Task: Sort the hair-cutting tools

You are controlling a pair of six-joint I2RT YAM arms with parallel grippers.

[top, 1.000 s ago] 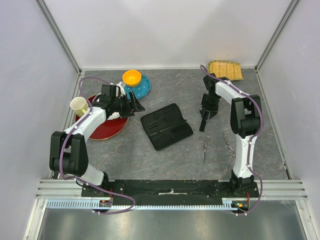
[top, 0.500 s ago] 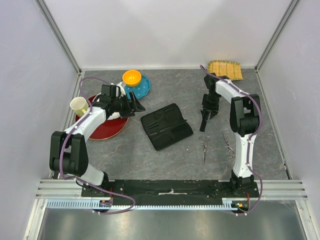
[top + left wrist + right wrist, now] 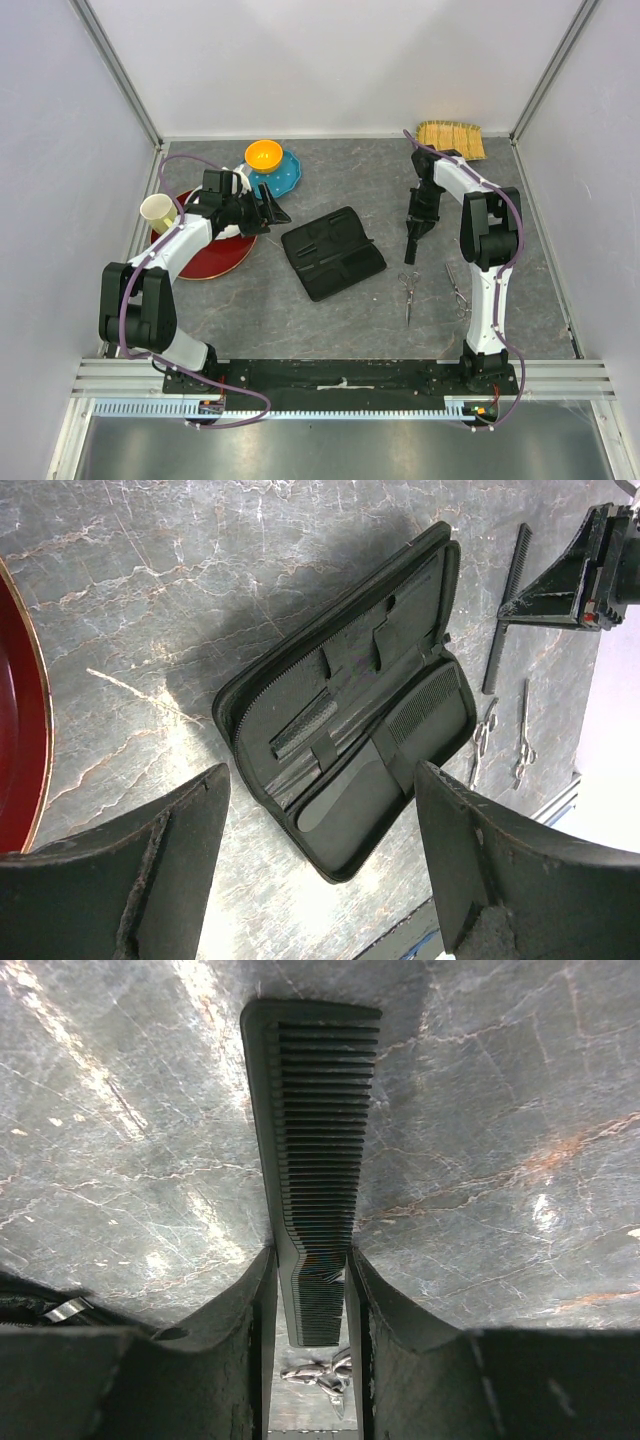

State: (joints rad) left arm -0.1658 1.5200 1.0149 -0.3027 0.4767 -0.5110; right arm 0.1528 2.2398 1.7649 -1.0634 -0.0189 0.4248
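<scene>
The open zip case (image 3: pixel 350 270) holds one comb (image 3: pixel 425 705) in its pocket. The other comb (image 3: pixel 310 1130) lies on the table right of the case, pinched between the right gripper's (image 3: pixel 412 228) narrow jaws. Two scissors lie right of the case, the nearer scissors (image 3: pixel 408 285) and the farther scissors (image 3: pixel 457 285). Left of the case, the left gripper (image 3: pixel 272 210) hovers, its jaws wide and holding nothing.

No legible text, label, brand or number on any surface.
</scene>
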